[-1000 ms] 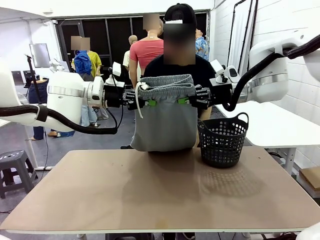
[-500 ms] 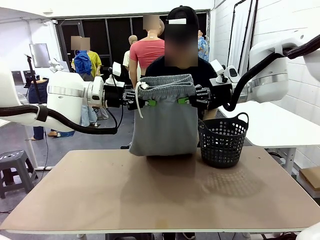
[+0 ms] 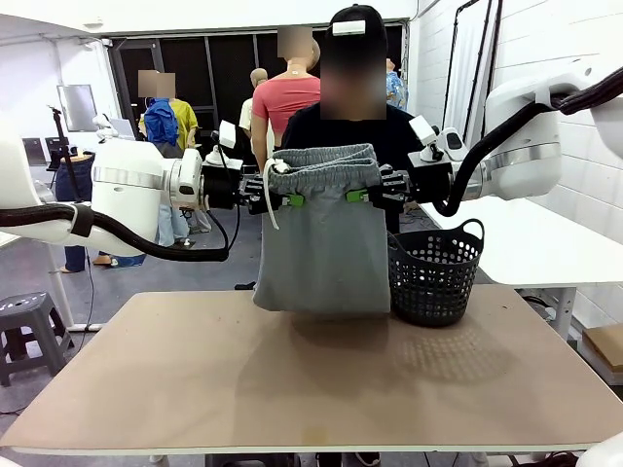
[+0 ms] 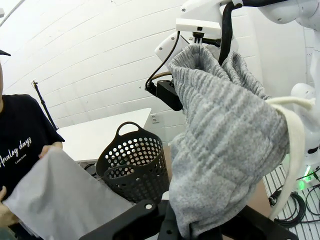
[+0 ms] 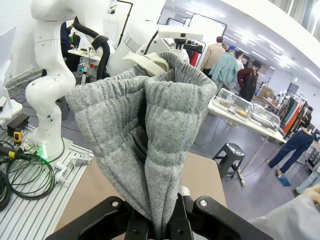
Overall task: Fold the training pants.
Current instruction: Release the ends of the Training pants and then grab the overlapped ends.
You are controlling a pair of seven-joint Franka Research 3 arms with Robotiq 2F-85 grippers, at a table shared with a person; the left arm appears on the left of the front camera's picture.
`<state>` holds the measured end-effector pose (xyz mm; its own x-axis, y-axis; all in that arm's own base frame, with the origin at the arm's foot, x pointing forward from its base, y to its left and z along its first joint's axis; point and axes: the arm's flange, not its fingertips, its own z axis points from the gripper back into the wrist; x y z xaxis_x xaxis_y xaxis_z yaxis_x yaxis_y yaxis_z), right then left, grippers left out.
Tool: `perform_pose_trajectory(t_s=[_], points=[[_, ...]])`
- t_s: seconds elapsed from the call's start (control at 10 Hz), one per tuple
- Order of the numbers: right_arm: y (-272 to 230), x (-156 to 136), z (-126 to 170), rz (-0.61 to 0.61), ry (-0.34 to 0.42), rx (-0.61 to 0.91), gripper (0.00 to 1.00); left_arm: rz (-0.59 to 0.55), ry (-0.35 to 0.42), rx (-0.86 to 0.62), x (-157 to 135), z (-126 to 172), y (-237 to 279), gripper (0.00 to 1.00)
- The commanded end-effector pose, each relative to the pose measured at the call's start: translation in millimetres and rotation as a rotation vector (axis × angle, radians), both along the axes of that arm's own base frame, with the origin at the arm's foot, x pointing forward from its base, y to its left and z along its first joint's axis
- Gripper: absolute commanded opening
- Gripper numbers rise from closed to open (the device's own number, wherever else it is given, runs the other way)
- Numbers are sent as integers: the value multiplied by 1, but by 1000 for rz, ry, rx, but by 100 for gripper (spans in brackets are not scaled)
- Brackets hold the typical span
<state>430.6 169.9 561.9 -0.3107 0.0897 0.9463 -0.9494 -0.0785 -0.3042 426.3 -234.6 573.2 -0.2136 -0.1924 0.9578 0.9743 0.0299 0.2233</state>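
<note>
Step, by my reading: pants [image 3: 321, 243] held aloft by the waistband above the counter's [image 3: 311, 389] far edge, left hand [image 3: 289, 199] and right hand [image 3: 355, 196] each clamped on one end of the elastic, basket [image 3: 433, 277] just beside. Next move likely calls for lowering both hands together so the cloth lands flat, not bunched. Pants light grey, soft, gathered waist, white drawstring [image 3: 268, 202] dangling near the left hand; a person [image 4: 22, 145] holds the lower cloth.

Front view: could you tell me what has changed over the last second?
The pants' lower edge has dropped closer to the table, now overlapping the basket's left side. Nothing was grasped or released: the left gripper and right gripper stay shut on the waistband, in place. The basket has not moved.
</note>
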Motion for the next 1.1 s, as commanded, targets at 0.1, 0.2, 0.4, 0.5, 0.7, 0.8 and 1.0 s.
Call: perform_pose_trajectory(t_s=[0.1,0.2,0.4,0.5,0.7,0.8,1.0], points=[[0,-6,-2,3,-7,30,0,8,3,0,-1,4,-1,0],[0,-6,-2,3,-7,30,0,8,3,0,-1,4,-1,0],[0,-6,-2,3,-7,30,0,8,3,0,-1,4,-1,0],[0,-6,-2,3,-7,30,0,8,3,0,-1,4,-1,0],[0,-6,-2,3,-7,30,0,8,3,0,-1,4,-1,0],[0,-6,-2,3,-7,30,0,8,3,0,-1,4,-1,0],[0,-6,-2,3,-7,30,0,8,3,0,-1,4,-1,0]])
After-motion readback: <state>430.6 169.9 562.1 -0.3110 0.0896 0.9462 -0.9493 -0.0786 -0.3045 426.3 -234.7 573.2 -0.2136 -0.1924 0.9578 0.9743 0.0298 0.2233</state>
